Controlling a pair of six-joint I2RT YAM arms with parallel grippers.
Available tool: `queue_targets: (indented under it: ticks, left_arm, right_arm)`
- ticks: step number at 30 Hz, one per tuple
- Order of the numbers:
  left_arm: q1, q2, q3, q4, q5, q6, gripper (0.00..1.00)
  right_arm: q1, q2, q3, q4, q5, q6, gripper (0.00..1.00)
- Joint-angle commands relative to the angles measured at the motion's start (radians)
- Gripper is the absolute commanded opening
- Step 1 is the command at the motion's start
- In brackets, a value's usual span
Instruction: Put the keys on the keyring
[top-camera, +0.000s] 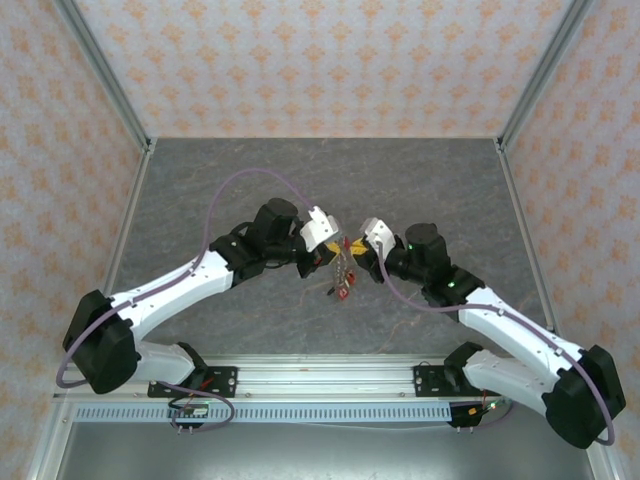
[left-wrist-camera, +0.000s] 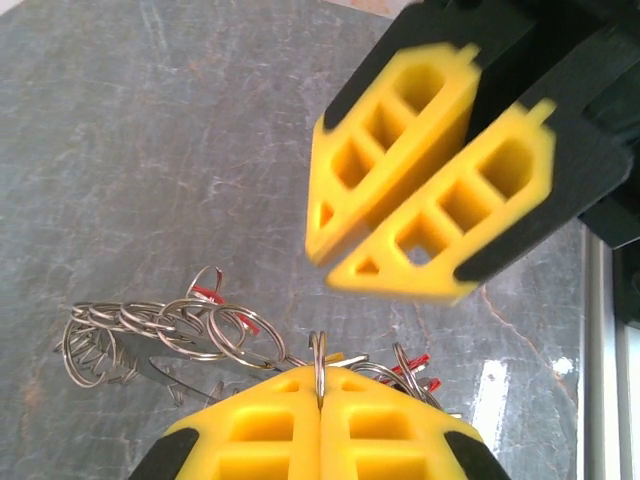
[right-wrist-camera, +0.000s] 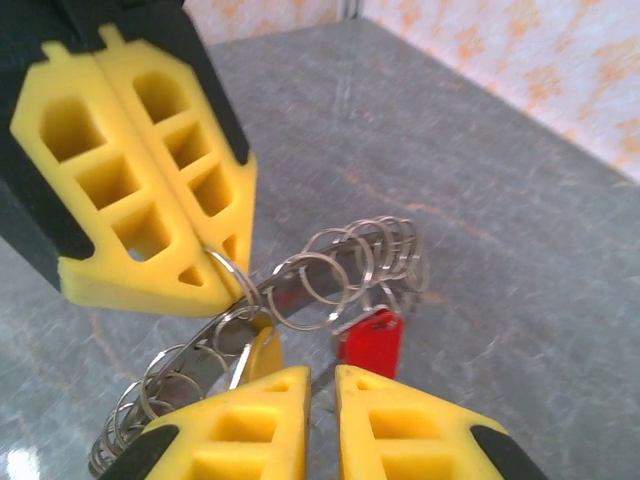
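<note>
The keyring (right-wrist-camera: 290, 298) is a flat curved metal band strung with several small wire split rings, held up over the table between both grippers. My left gripper (left-wrist-camera: 320, 392) is shut on one split ring (left-wrist-camera: 320, 362) that stands edge-on between its yellow pads. A red key (right-wrist-camera: 370, 340) and a yellow-headed key (right-wrist-camera: 262, 350) hang from the rings; more red keys (left-wrist-camera: 412, 364) lie beside the left fingers. My right gripper (right-wrist-camera: 322, 372) faces the bundle with its jaws drawn to a narrow slit, just short of the red key. I see nothing held in it.
The bundle of keys (top-camera: 342, 272) hangs mid-table where the two arms meet tip to tip. A grey marbled tabletop (top-camera: 250, 180) lies around it, fenced by patterned walls. An aluminium rail (top-camera: 320, 375) runs along the near edge.
</note>
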Motion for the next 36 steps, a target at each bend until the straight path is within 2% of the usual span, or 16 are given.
queue_targets:
  ticks: [1, 10, 18, 25, 31, 36]
  left_arm:
    - [0.0, -0.049, 0.001, -0.021, -0.07, 0.025, 0.0]
    - [0.075, -0.131, 0.001, -0.118, -0.108, 0.082, 0.0]
    - [0.154, -0.199, 0.057, -0.31, -0.142, 0.226, 0.0]
    - [0.161, -0.171, 0.133, -0.494, -0.149, 0.359, 0.0]
    - [0.156, -0.099, 0.141, -0.467, -0.072, 0.332, 0.0]
    - [0.112, -0.005, 0.165, -0.459, -0.075, 0.333, 0.0]
  right_arm:
    - [0.006, -0.031, -0.036, 0.092, 0.098, 0.006, 0.14]
    - [0.006, -0.049, -0.058, 0.115, 0.174, 0.013, 0.14]
    - [0.006, -0.055, -0.069, 0.122, 0.197, 0.018, 0.15]
    - [0.006, -0.052, -0.079, 0.136, 0.2, 0.03, 0.15]
    - [0.006, -0.047, -0.079, 0.138, 0.2, 0.036, 0.16]
    - [0.006, -0.05, -0.079, 0.133, 0.2, 0.042, 0.16]
